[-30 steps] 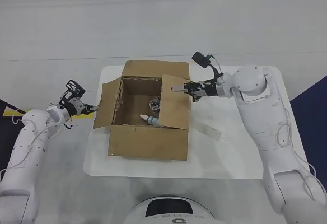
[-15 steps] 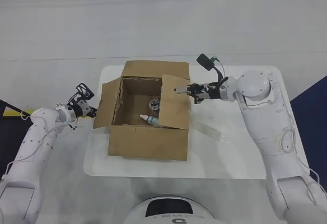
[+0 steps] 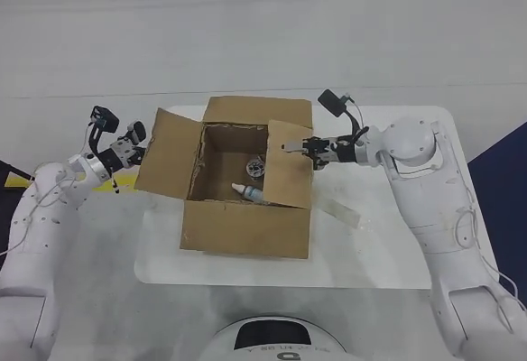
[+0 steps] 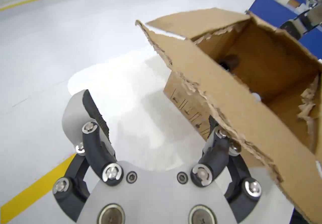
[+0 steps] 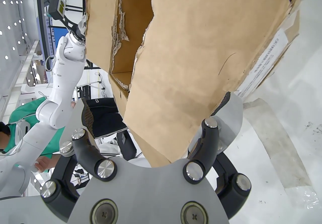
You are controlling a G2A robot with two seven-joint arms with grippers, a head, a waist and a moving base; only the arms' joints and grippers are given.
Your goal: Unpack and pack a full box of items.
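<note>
An open cardboard box [image 3: 241, 230] stands on the white table [image 3: 381, 262]. Inside lie a small white bottle [image 3: 244, 190] and a dark round item [image 3: 255, 165]. My left gripper [image 3: 134, 144] is open at the outer edge of the raised left flap [image 3: 166, 150]. In the left wrist view the torn flap [image 4: 226, 99] lies against one finger [image 4: 213, 127] of the left gripper [image 4: 151, 114]. My right gripper [image 3: 298, 147] is open, and the right flap [image 5: 196, 59] passes between the wide-apart fingers of the right gripper [image 5: 156, 106].
A crumpled strip of clear tape [image 3: 343, 212] lies on the table to the right of the box. The table's left edge is close beside the box, and the left gripper hangs beyond it over the grey floor [image 3: 83, 54].
My left arm has swung toward the far side and the left flap has come up with it. The box has shifted slightly to the right. The right gripper has stayed at the right flap.
</note>
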